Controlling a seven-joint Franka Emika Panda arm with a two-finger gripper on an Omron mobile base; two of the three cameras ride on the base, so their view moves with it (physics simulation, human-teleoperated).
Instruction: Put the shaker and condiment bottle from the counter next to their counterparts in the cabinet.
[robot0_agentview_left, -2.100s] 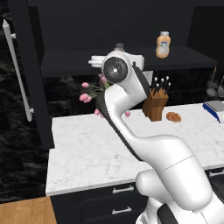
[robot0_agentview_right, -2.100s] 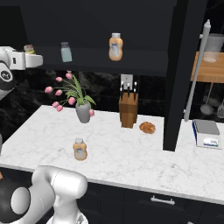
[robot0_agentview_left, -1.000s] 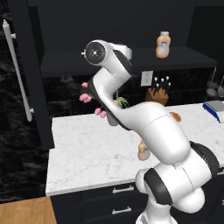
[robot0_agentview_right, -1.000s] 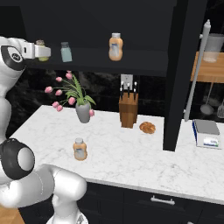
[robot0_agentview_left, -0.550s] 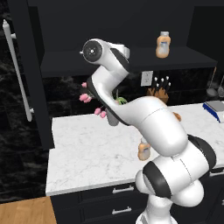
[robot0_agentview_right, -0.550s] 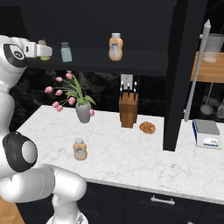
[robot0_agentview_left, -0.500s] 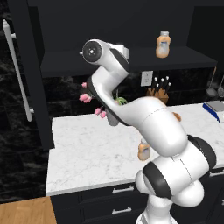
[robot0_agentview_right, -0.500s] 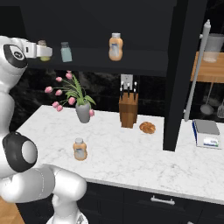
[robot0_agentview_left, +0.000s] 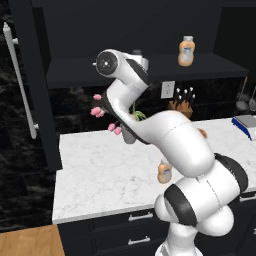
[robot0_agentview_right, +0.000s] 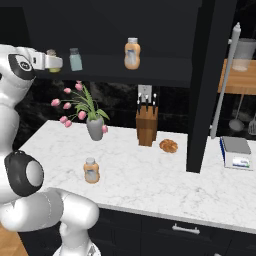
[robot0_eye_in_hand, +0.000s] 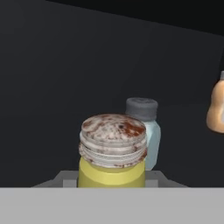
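Observation:
My gripper (robot0_agentview_right: 54, 62) is shut on the yellow shaker (robot0_eye_in_hand: 112, 153), which has a brown-speckled cap, and holds it upright at the cabinet (robot0_agentview_right: 165, 72) shelf. Whether its base rests on the board I cannot tell. Just behind and to its right stands the pale blue-grey shaker (robot0_eye_in_hand: 145, 131) (robot0_agentview_right: 75, 59). Further right on the same shelf is an orange bottle (robot0_agentview_right: 131, 53) (robot0_agentview_left: 186, 51) (robot0_eye_in_hand: 216, 109). The condiment bottle (robot0_agentview_right: 91, 170) stands on the marble counter (robot0_agentview_right: 150, 172); in the left base view the condiment bottle (robot0_agentview_left: 164, 171) is partly behind my arm.
On the counter, a vase of pink tulips (robot0_agentview_right: 94, 127) stands below the shelf, then a knife block (robot0_agentview_right: 146, 127), a bread roll (robot0_agentview_right: 168, 145) and a kitchen scale (robot0_agentview_right: 237, 152) at the right. A black post (robot0_agentview_right: 202, 90) rises from the counter beside the roll.
Over two seconds the hand swung right and carried the shaker in beside the pale blue-grey one. In the last half second it has hardly moved.

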